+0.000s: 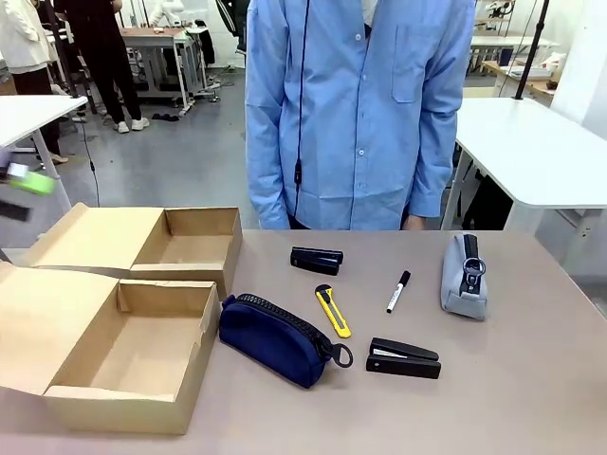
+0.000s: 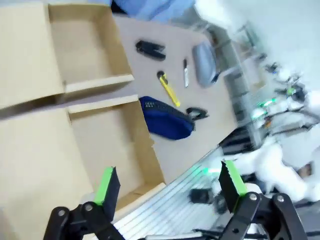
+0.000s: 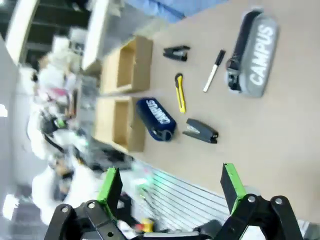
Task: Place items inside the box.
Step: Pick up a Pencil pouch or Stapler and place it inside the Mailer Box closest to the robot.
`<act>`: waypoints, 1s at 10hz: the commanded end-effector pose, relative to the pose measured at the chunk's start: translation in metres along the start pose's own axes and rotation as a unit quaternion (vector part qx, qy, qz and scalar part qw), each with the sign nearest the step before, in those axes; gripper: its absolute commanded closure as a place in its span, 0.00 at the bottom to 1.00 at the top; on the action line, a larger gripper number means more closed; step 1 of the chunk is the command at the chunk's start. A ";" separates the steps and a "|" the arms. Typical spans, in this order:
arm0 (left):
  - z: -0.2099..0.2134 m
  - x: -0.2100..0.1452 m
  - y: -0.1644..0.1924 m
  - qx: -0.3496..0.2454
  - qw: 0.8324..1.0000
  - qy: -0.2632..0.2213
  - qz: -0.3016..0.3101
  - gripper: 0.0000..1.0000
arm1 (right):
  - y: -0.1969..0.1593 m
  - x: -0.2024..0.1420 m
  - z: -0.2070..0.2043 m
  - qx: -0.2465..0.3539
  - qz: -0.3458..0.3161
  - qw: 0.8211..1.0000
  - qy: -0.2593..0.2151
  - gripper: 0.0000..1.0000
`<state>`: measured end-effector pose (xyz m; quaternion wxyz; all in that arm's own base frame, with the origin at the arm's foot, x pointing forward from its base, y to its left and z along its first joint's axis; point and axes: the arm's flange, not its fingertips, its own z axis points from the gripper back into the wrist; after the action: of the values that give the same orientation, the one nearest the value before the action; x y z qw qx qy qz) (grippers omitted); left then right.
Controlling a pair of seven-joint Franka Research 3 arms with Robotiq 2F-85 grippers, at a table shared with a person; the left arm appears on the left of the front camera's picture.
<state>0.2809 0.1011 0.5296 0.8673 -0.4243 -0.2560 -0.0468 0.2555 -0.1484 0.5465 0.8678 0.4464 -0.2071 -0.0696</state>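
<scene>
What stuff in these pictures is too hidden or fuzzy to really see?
- Front view: the left gripper is a motion-blurred green smear at the left edge; its jaws are unreadable there.
- Front view: the nearer cardboard box's flap runs off the left edge.
- Front view: print on the black marker pen is too small to read.
- Right wrist view: everything past the table's near edge is blurred.

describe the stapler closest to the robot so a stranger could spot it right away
Start at the navy zip pouch beside the nearer cardboard box. Just right of it, toward the table's near edge, lies a black stapler. The other stapler sits farther back, near the person.
</scene>
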 end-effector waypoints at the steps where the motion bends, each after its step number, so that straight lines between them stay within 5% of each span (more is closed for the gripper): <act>1: 0.042 -0.048 0.071 -0.086 0.982 -0.134 0.100 0.00 | -0.054 0.007 0.022 0.034 -0.093 0.993 -0.071 0.00; 2: 0.052 -0.078 0.088 -0.107 0.965 -0.202 0.131 0.00 | -0.087 0.004 0.031 0.036 -0.138 0.986 -0.089 0.00; 4: 0.048 -0.113 0.102 -0.085 0.947 -0.260 0.171 0.00 | -0.120 -0.010 0.034 0.035 -0.179 0.974 -0.135 0.00; 5: 0.106 -0.060 0.108 -0.089 0.966 -0.188 0.154 0.00 | -0.103 -0.014 0.052 0.027 -0.160 0.982 -0.092 0.00; 10: 0.106 -0.060 0.108 -0.089 0.966 -0.188 0.154 0.00 | -0.103 -0.014 0.052 0.027 -0.160 0.982 -0.092 0.00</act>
<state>0.2212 0.2366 0.4772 0.7633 -0.5355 -0.3282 0.1509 0.2287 -0.2414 0.4875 0.8139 0.4825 -0.2005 -0.2542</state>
